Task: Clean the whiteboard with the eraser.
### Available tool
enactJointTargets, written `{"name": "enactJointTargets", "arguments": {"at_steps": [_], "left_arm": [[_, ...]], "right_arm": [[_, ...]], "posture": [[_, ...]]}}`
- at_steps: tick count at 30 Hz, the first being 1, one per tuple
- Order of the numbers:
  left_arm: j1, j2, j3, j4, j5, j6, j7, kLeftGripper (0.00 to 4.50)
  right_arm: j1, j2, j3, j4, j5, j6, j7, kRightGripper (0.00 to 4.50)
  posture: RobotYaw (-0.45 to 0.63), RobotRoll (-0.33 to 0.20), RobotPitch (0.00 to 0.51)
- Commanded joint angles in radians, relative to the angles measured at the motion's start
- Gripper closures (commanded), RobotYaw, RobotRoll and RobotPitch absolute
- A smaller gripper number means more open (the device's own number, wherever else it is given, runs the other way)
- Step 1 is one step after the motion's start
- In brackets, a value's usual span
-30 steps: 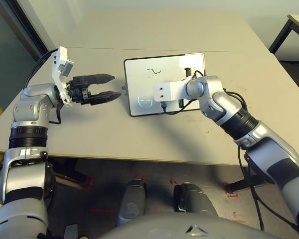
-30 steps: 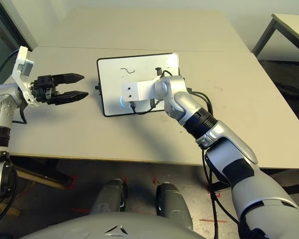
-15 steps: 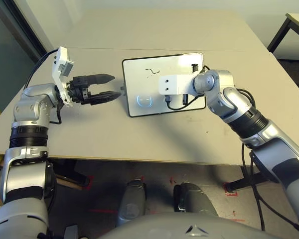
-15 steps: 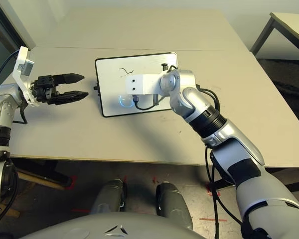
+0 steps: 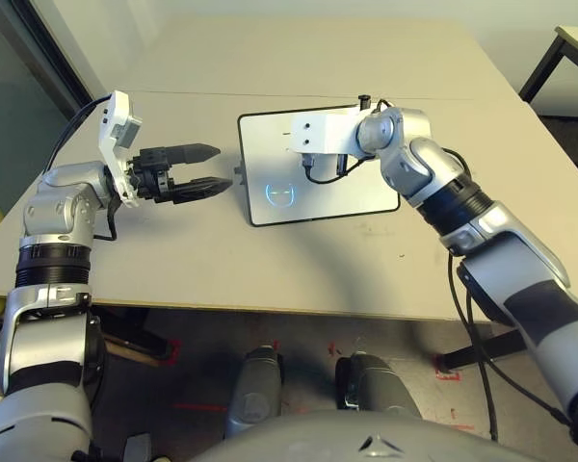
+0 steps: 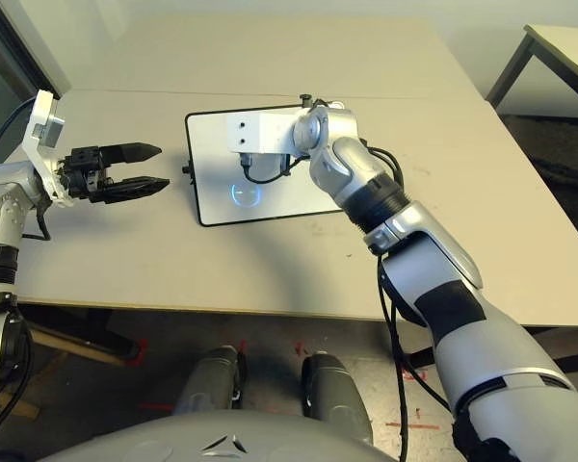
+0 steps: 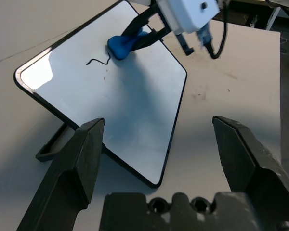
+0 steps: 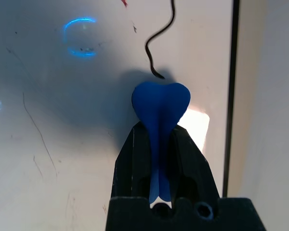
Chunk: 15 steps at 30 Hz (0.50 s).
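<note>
Since a second ago the right arm has swung from the near part of the whiteboard [image 5: 318, 166] up to its far edge, and the board and the left arm have kept their places. On the left side, the left hand [image 5: 204, 169] hangs in the air above the desk [image 5: 270, 260], just beside the board's left edge but not touching it. Its two black fingers stand open with nothing between them. It looks like it waits there, out of the way, so the other arm has room to wipe, and maybe so it can steady the board if it slides. In the middle, the board sits on the desk, tipped up on a small black stand, so its white face leans toward the robot and is easy to reach. A thin black squiggle [image 7: 97, 61] is not wiped off yet, near the far edge, and a faint blue ring [image 5: 281, 192] shows lower down. On the right, the right hand [image 8: 160, 120] is closed tight on the eraser [image 8: 161, 102], pinching the thin middle so the fat blue end sticks out in front to rub with. That end sits right next to the tail of the squiggle, so I think the squiggle is what it means to rub next.
</note>
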<state>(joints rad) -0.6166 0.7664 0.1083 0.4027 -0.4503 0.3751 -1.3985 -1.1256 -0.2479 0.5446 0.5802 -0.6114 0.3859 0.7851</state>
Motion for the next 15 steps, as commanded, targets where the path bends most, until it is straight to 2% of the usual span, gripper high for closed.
{"name": "enactJointTargets", "arguments": {"at_steps": [1, 15], "left_arm": [[0.024, 0.014, 0.017, -0.038, -0.010, 0.012, 0.014, 0.00], [0.070, 0.024, 0.048, -0.102, -0.030, 0.042, 0.046, 0.00]], "right_arm": [[-0.029, 0.014, 0.013, 0.056, -0.005, -0.033, -0.020, 4.20], [-0.083, 0.081, 0.017, 0.146, -0.008, -0.085, -0.054, 4.20]], "posture": [[0.32, 0.000, 0.043], [0.36, 0.000, 0.037]]}}
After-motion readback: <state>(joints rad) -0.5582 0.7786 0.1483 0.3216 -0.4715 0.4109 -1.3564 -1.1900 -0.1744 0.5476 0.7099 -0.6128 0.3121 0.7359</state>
